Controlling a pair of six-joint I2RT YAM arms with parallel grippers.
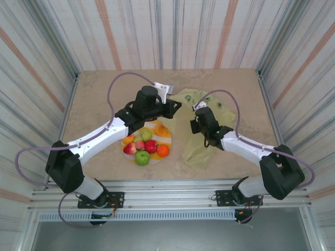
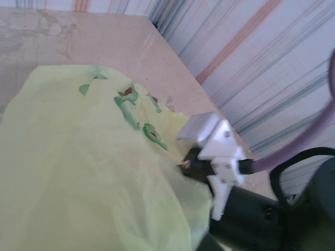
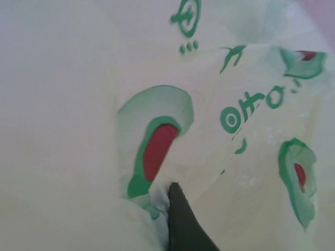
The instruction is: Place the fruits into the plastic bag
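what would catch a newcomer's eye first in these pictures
The bright pile of fruits on the striped plate stands out first, mid-table toward the near edge. Just right of it lies the crinkly yellow plastic bag with green printed marks. The left arm and right arm both reach in to the bag.

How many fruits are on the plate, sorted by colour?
Red or reddish fruits: 3
Green fruits: 2
Orange fruits: 3
Total: 8, all on the plate
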